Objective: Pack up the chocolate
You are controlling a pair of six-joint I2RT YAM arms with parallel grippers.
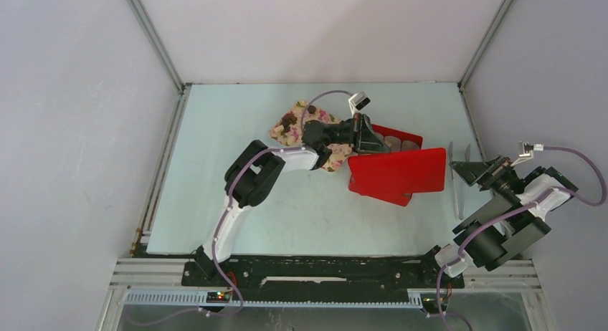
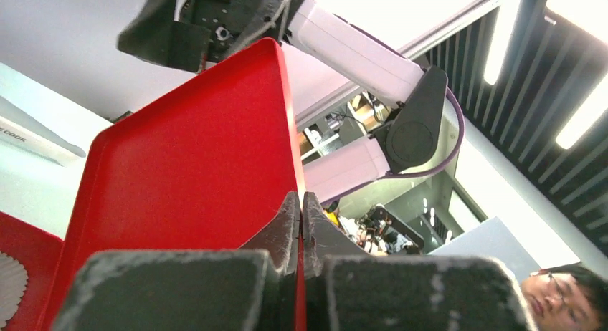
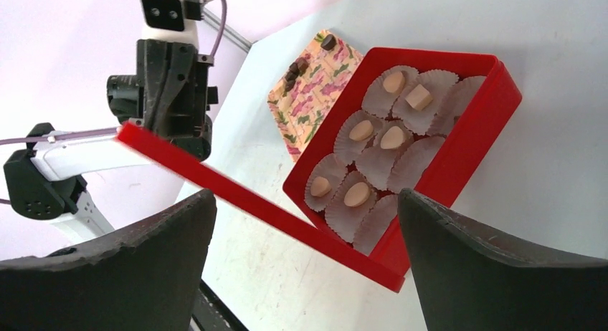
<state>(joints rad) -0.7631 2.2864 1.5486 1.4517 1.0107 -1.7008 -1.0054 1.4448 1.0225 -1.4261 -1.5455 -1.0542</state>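
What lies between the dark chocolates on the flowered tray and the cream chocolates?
The red box's side wall and the rims of the white paper cups holding the cream chocolates; the right wrist view shows this.

Left end effector [image 2: 301,202], clamped on red lid [image 2: 193,166] — right arm [image 2: 358,51] off to the right

Reaches the left arm [image 1: 247,179] out from its base, elbow raised and bent, forearm running rightward to the wrist. Clamps the left gripper [image 2: 301,210] on the edge of the red lid [image 2: 193,152], fingers [image 2: 281,231] pressed together with only that thin edge between them. Holds the right arm [image 1: 502,227] folded low at the near right, wrist aimed left, right gripper [image 3: 305,202] spread wide and gripping nothing
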